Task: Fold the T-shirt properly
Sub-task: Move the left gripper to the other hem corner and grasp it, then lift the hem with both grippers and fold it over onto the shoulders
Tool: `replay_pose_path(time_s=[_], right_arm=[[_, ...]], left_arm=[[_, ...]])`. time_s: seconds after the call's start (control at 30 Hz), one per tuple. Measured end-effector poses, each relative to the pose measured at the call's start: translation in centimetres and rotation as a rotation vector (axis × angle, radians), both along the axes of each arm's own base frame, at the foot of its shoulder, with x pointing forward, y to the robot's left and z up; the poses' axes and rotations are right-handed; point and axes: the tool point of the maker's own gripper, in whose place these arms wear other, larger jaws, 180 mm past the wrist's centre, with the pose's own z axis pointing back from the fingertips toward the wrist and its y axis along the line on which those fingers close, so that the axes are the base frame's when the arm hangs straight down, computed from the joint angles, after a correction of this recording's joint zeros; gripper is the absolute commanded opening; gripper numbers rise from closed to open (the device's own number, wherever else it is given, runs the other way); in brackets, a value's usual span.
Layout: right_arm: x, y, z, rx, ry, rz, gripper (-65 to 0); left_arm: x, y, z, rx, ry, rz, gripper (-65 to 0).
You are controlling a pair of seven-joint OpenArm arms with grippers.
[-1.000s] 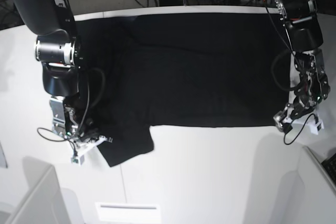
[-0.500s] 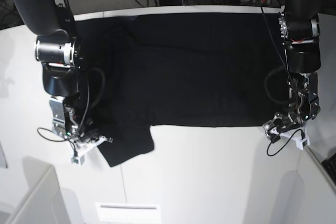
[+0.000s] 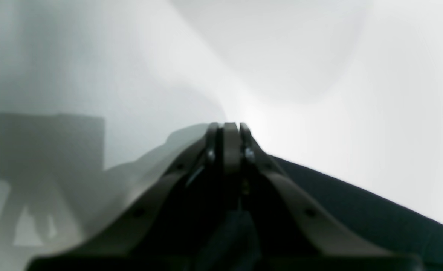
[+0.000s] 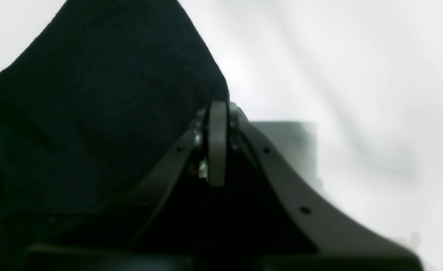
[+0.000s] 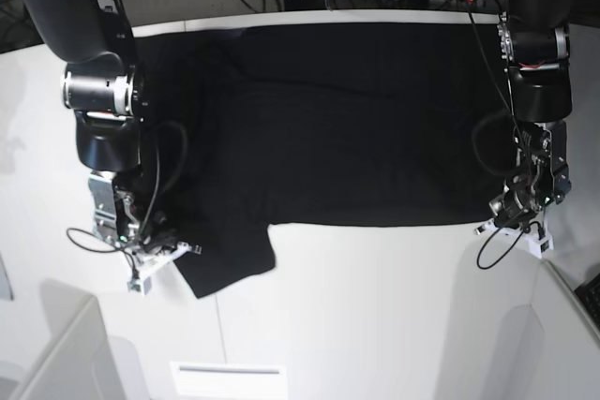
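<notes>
My two arms are thick matte black tubes, each with a silver knurled ring at a joint. Thin black cables loop beside my forearms. My left gripper (image 5: 517,222) and right gripper (image 5: 155,255) have white printed brackets, dark olive fingers and small screws.

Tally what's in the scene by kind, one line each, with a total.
T-shirt, black, spread on the white table: 1
Grippers: 2, the left gripper and the right gripper, both shut at the shirt's near corners
Tables: 1
Total: 4
</notes>
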Motion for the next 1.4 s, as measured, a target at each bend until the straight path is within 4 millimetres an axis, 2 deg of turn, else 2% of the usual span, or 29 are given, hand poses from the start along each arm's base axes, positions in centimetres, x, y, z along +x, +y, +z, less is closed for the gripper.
replay_pose_path(time_s=[0.2,0.43,0.63,0.77,0.87,1.0,1.07,1.2,1.33,1.4], right_arm=[[-1.9,-0.2,0.7,-0.053,-0.060,0.029,-65.0],[-2.2,0.1,4.1,-0.084,-0.205,0.056,-65.0],[-3.7,0.4,4.7,-0.100,-0.199,0.075,-65.0],[-3.5,0.7,6.8,-0.107,-0.256,0.086,-65.0],[-4.0,0.7,7.3,-0.117,-0.245,0.095,-65.0],[-5.1,1.0,7.8,-0.120,-0.250,0.103,-65.0],[-5.7,0.3,8.3,-0.108,-0.264,0.069,-65.0],[-7.1,-1.9,8.2,-0.126,-0.223,0.021,-65.0],[-8.6,-2.4,8.6,-0.133,-0.232,0.009,-65.0],[-9.4,-2.3,8.7,-0.140,-0.236,0.013,-65.0]], left_arm=[[-1.3,-2.6,0.7,0.005,-0.018,-0.090,-65.0],[-2.1,-4.2,2.2,0.029,-0.074,-0.153,-65.0],[-3.7,-2.6,4.6,0.053,-0.150,-0.108,-65.0],[-4.7,-3.8,5.0,0.053,-0.162,-0.143,-65.0],[-6.1,-4.2,5.0,0.024,-0.117,-0.150,-65.0],[-6.4,-3.5,8.7,0.049,-0.193,-0.129,-65.0],[-6.9,-4.4,9.7,0.048,-0.203,-0.159,-65.0],[-8.8,-5.6,9.6,0.051,-0.159,-0.203,-65.0],[-9.7,-6.6,10.7,0.072,-0.180,-0.239,-65.0],[-10.6,-6.8,10.3,0.075,-0.164,-0.248,-65.0]])
